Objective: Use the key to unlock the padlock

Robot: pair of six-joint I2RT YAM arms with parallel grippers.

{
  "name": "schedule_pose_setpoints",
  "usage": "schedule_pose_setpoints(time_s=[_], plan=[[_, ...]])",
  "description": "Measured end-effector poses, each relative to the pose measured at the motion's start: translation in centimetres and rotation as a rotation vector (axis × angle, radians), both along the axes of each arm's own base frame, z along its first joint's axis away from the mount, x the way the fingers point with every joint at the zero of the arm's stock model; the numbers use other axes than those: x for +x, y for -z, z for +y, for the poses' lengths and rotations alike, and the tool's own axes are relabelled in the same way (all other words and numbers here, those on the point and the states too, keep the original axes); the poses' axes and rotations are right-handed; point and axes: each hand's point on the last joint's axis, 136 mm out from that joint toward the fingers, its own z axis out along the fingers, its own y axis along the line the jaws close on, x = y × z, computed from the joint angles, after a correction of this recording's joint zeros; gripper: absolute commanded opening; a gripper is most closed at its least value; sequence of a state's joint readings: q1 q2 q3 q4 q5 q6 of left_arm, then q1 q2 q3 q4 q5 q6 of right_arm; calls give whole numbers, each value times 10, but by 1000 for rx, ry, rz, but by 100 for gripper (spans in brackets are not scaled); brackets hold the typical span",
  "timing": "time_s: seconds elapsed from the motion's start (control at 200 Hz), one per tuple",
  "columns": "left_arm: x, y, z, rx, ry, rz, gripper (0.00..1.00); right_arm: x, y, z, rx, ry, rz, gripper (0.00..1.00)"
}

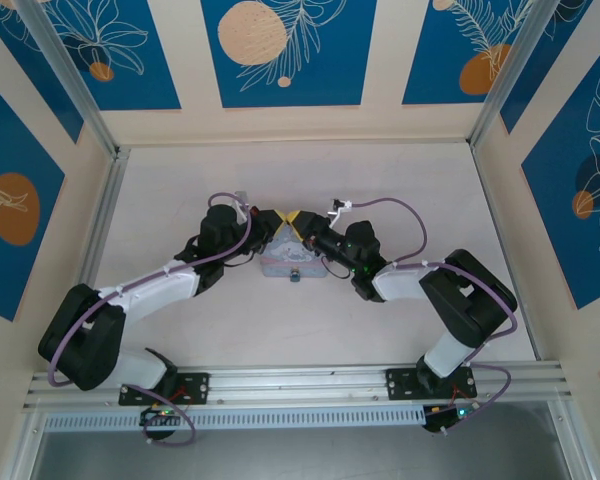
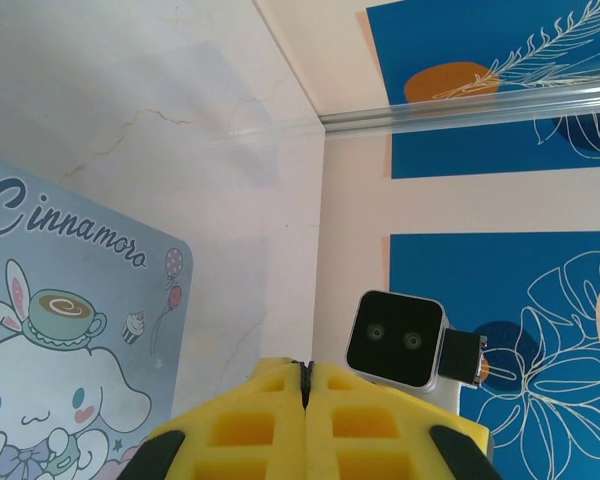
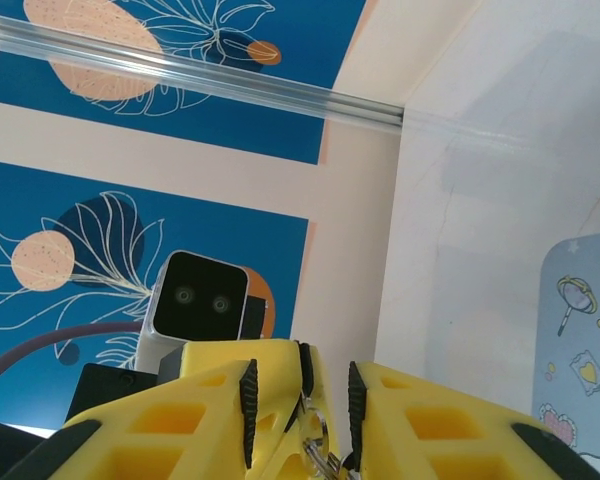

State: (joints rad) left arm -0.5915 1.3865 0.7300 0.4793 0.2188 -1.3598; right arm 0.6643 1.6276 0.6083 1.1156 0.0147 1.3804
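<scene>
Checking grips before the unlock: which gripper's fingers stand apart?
The right gripper: a gap shows between its black-padded fingers. On the left gripper they press together.

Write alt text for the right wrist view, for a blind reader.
Yellow fingers of the right pincer stand slightly apart around a small metal ring. Behind them is the other arm's black camera, against a blue leaf-patterned wall; a light-blue tin lies at right.

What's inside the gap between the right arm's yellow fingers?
The left tool's shut yellow tip pokes in between the right tool's open fingers, with a thin metal loop just below it. What the loop is attached to is hidden by the fingers.
</scene>
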Motion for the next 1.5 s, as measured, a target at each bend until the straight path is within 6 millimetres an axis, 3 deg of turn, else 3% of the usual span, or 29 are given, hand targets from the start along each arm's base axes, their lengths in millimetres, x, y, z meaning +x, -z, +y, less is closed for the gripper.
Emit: schedule_pose_setpoints(time_s=[0.21, 0.51, 1.5], plan=[[0, -4, 1, -4, -7, -10, 0, -3, -3, 2, 16, -7, -8, 28], [0, -4, 2, -3, -11, -11, 0, -9, 6, 0, 8, -15, 12, 23], [2, -7, 4, -2, -34, -22, 0, -7, -2, 2, 35, -27, 7, 12]])
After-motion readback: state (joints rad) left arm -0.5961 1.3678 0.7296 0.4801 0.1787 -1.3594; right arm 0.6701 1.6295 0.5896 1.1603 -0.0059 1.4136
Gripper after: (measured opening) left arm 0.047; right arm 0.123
